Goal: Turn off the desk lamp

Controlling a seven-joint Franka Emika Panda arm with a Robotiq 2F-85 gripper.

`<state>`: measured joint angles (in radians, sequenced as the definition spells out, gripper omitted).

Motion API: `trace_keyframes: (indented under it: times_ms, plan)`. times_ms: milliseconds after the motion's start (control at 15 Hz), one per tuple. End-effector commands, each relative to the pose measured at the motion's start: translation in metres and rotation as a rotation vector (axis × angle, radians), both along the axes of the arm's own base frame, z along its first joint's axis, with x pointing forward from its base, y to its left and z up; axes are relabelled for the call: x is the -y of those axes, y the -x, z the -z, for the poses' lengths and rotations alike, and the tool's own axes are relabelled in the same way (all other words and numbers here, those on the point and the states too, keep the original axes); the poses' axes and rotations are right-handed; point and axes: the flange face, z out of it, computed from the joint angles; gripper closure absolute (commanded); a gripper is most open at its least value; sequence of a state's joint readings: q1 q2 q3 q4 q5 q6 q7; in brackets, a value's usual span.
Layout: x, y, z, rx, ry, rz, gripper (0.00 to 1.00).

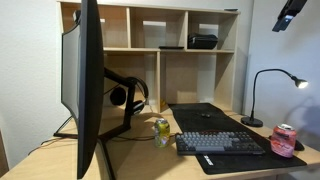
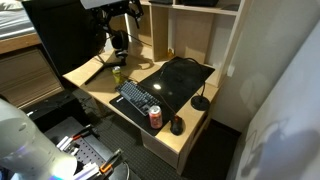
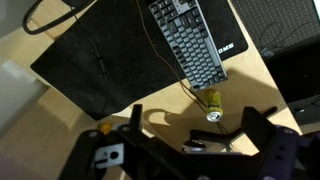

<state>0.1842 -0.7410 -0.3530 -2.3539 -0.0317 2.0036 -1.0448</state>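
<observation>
The desk lamp point(image 1: 254, 122) is a slim black gooseneck standing at the desk's end, with a round base and a glowing head. It also shows in an exterior view point(image 2: 200, 103) beside the black mat. In the wrist view a thin black arc point(image 3: 45, 22) at the top left looks like its neck. My gripper point(image 1: 290, 12) hangs high above the lamp, well clear of it. In the wrist view my gripper point(image 3: 202, 114) is open and empty, its two black fingers spread wide over the desk.
A large monitor point(image 1: 88, 80) and black headphones point(image 1: 128, 95) on a stand fill one side. A keyboard point(image 1: 218, 143) lies on a black mat point(image 3: 110, 60). A red can point(image 1: 284, 140), a yellow can point(image 3: 212, 103) and a mouse point(image 2: 177, 125) are on the desk. Shelves point(image 1: 170, 45) stand behind.
</observation>
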Motion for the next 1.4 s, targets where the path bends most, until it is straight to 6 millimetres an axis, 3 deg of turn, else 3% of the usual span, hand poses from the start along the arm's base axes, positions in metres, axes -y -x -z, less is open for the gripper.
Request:
trace_keyframes:
  times_ms: [0, 200, 267, 1133, 1200, 1333]
  plan:
    - [0.012, -0.004, 0.000, 0.017, 0.050, -0.191, 0.00]
    - [0.018, -0.004, 0.001, 0.070, 0.099, -0.337, 0.00]
    - [0.015, 0.000, 0.001, 0.046, 0.085, -0.251, 0.00]
    - [0.016, 0.001, 0.000, 0.046, 0.102, -0.329, 0.00]
    - [-0.002, -0.007, -0.048, 0.046, 0.101, -0.331, 0.00]
    - [-0.024, -0.030, -0.071, 0.041, 0.110, -0.375, 0.00]
